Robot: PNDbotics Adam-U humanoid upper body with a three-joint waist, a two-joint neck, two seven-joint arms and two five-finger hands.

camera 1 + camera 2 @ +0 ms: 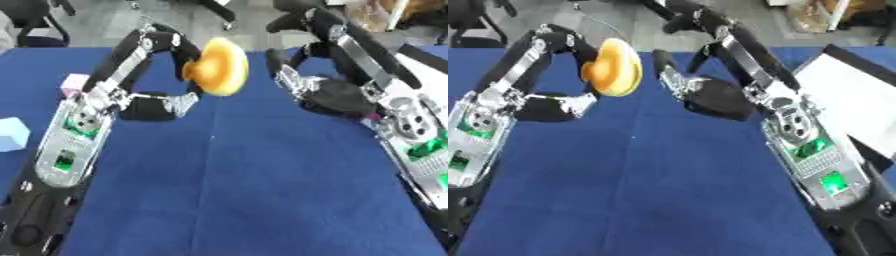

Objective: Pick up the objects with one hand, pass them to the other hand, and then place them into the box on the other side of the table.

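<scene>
Orange and rounded, a soft-looking bun-shaped object (pixel 216 66) is sitting in the left hand (pixel 166 102), whose fingers are curling round it above the blue cloth-covered table (pixel 245 190), while the right hand (pixel 302 82) is waiting just beside it with fingers spread and holding nothing. The left eye view is showing a pale blue block (pixel 12 134) and a small pink block (pixel 73 85) at the table's left edge (both missing from the right eye view), whereas the right eye view is showing a flat white box (pixel 855 102) at the right edge.

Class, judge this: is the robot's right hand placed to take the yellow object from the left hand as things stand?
Probably yes. The yellow object is held up by the left hand, and the right hand sits beside it, fingers open, with nothing between them.
</scene>
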